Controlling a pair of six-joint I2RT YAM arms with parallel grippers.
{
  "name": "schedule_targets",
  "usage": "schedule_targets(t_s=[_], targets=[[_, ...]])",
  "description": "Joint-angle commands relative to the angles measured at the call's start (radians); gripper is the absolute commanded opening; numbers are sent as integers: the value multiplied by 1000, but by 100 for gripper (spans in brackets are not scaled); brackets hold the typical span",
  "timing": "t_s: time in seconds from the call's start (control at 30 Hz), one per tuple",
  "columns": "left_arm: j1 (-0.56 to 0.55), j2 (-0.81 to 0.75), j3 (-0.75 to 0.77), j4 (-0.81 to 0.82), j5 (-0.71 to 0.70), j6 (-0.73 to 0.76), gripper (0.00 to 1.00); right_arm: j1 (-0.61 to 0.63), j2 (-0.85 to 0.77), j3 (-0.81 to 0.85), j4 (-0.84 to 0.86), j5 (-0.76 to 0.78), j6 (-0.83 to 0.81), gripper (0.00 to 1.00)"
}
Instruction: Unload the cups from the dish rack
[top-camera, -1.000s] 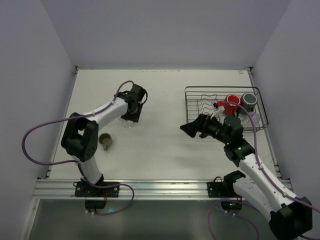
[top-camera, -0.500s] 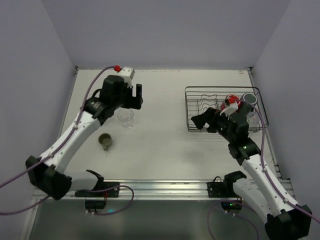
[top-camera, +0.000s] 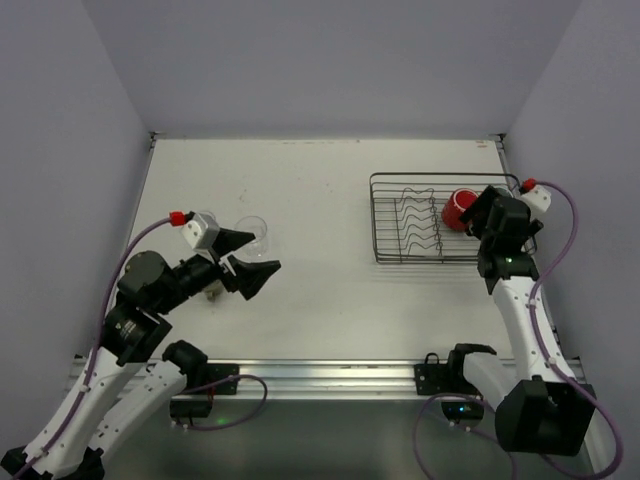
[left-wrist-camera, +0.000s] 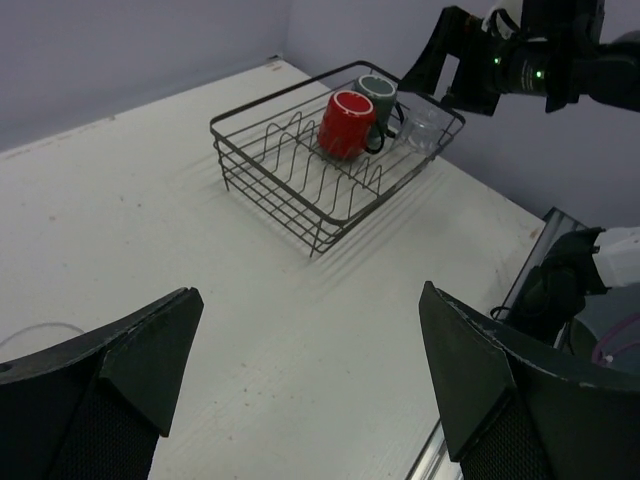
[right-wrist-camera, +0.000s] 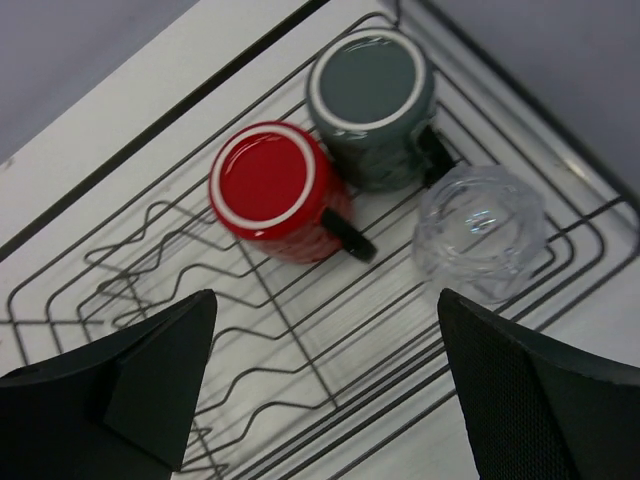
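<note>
Cups are the first thing for you to count: three sit bunched in the right end of the dish rack (top-camera: 400, 176), and three more stand on the table (top-camera: 320, 300) well to the rack's left. In the rack, the red mug (right-wrist-camera: 270, 185) and the dark grey mug (right-wrist-camera: 372, 95) touch side by side with their handles pointing the same way. The clear tumbler (right-wrist-camera: 480, 232) sits just beside the grey one, toward the rack's corner. All three look propped bottom-up on the wires, as draining cups are, so expect them to lean rather than stand square. The rack's left part, with the wavy dividers (top-camera: 415, 215), holds nothing.

Your right gripper (right-wrist-camera: 330, 390) hangs directly over that cluster, jaws spread wide with nothing between them. I judge it is lining up for a pick, though I cannot tell which cup it means to take. Mind the handles and how tightly the mugs press together, because a finger needs a gap to slide into.

Your left gripper (left-wrist-camera: 310, 370) is also open and empty, well to the left of the rack and facing it. Just beside it stand two more clear tumblers (top-camera: 253, 231), and only a sliver of an olive mug (top-camera: 212, 292) shows past the fingers. That side looks like your set-down area, so the unloading is partly done.
</note>
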Motion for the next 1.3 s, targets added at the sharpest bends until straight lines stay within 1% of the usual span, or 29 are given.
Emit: schedule_targets(t_s=[0.0, 0.07, 0.1, 0.13, 0.27, 0.3, 0.4, 0.57, 0.8, 0.9, 0.97, 1.07, 1.1, 1.27], targets=[[-70, -32, -67, 30, 4, -6, 98, -75, 11, 60, -2, 179, -50, 94], [-109, -43, -47, -26, -54, 29, 98, -131, 30, 70, -2, 163, -56, 96], [-149, -54, -44, -37, -109, 36, 98, -151, 62, 75, -3, 141, -59, 97], [-166, -75, -45, -48, -145, 34, 100, -168, 83, 84, -14, 114, -59, 99], [-227, -95, -45, -71, -223, 27, 100, -225, 189, 104, -32, 77, -76, 99], [-245, -101, -45, -88, -275, 25, 100, -236, 206, 103, -31, 64, -81, 99], [-269, -118, -41, -108, -353, 18, 100, -280, 264, 100, -29, 32, -73, 99], [-285, -127, -41, -114, -377, 14, 100, -306, 361, 129, -29, -15, -96, 97], [-290, -114, -42, -111, -375, 16, 100, -306, 442, 162, -15, -83, -112, 95], [-292, -106, -41, -111, -375, 18, 100, -306, 453, 166, -17, -89, -115, 88], [-289, -100, -41, -111, -375, 16, 100, -306, 453, 173, -20, -97, -112, 74], [-287, -89, -41, -109, -375, 16, 100, -305, 407, 175, -9, -129, -96, 47], [-285, -86, -41, -109, -375, 16, 100, -303, 384, 176, -6, -135, -93, 44], [-267, -51, -38, -109, -375, 16, 100, -291, 196, 190, -9, -164, -62, 39]])
